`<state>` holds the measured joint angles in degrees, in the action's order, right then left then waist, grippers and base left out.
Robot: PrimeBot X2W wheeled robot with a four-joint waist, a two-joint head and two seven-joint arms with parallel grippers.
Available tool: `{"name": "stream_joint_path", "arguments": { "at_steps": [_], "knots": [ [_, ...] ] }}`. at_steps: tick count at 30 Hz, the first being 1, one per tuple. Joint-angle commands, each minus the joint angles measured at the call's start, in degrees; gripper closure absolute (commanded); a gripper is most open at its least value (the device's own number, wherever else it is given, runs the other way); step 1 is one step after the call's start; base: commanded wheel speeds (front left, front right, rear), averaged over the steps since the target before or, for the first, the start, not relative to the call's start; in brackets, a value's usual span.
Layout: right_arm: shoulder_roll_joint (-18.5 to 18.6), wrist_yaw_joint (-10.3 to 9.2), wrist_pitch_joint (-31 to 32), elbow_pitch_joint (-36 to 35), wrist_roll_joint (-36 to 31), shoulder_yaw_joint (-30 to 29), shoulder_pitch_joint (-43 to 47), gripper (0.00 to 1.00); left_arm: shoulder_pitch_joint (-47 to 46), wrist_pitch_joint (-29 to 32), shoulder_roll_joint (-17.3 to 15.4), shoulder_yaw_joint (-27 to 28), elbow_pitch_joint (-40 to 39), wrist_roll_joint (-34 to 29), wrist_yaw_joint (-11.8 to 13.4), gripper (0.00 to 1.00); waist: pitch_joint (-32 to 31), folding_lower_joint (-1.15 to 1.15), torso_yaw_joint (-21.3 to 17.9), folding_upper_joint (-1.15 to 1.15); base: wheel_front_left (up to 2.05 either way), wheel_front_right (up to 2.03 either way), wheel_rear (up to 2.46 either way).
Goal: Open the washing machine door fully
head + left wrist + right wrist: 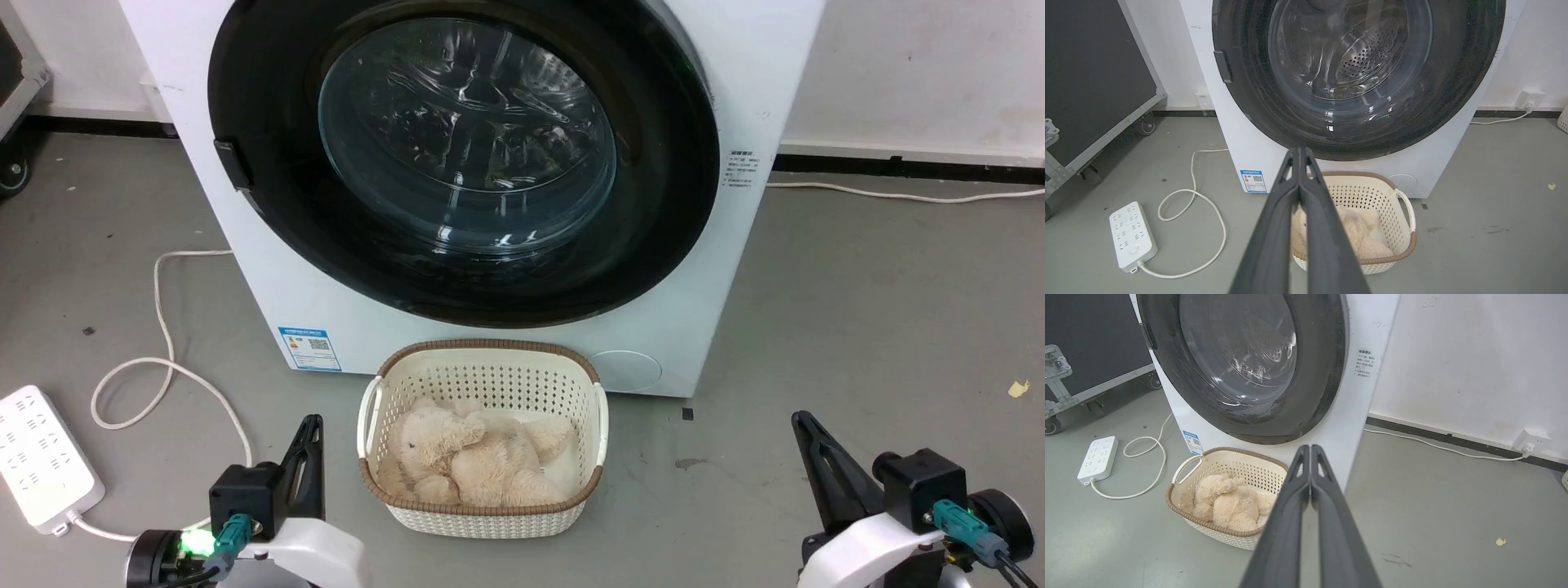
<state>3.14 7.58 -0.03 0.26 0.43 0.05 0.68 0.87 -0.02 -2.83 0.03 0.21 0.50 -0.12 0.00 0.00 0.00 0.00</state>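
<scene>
The white washing machine (269, 269) stands ahead of me on the floor. Its round glossy black door (653, 212) with the clear glass bowl window (465, 139) lies flat against the front, closed. A small dark handle tab (233, 163) sits at the door's left edge. My left gripper (310, 425) is low at the lower left, shut and empty, well short of the machine. In the left wrist view its fingers (1299, 153) meet below the door (1249, 94). At the lower right my right gripper (800, 420) is shut too, its fingers (1310, 449) pressed together.
A cream perforated basket (482, 371) holding a beige plush toy (473, 457) sits on the floor right before the machine. A white power strip (41, 457) and its looping cord (163, 367) lie at the left. A wheeled dark case (1094, 90) stands further left.
</scene>
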Motion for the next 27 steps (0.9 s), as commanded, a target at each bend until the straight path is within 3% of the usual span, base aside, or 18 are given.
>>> {"name": "stream_joint_path", "arguments": {
  "at_steps": [1,6,7,27],
  "knots": [
    [-0.26,-0.09,0.03,-0.26,-0.43,-0.05,-0.68,1.0,-0.87,0.02,-0.05,-0.03,-0.21,-0.5,0.12,1.0,0.0,0.0,0.0,0.0,0.0,0.0,0.0],
    [-0.26,-0.09,0.03,-0.26,-0.43,-0.05,-0.68,1.0,-0.87,0.02,-0.05,-0.03,-0.21,-0.5,0.12,1.0,0.0,0.0,0.0,0.0,0.0,0.0,0.0],
    [0.0,0.0,0.0,0.0,0.0,-0.01,0.0,0.0,0.0,0.0,0.0,-0.02,0.0,0.0,0.0,0.0,0.0,0.0,0.0,0.0,0.0,0.0,0.0],
    [-0.04,0.0,-2.09,-0.3,0.7,-0.07,0.62,0.0,0.1,-2.09,0.0,-1.63,0.77,0.49,1.02,0.0,0.16,0.0,0.0,0.0,0.0,0.0,0.0]
  ]
}}
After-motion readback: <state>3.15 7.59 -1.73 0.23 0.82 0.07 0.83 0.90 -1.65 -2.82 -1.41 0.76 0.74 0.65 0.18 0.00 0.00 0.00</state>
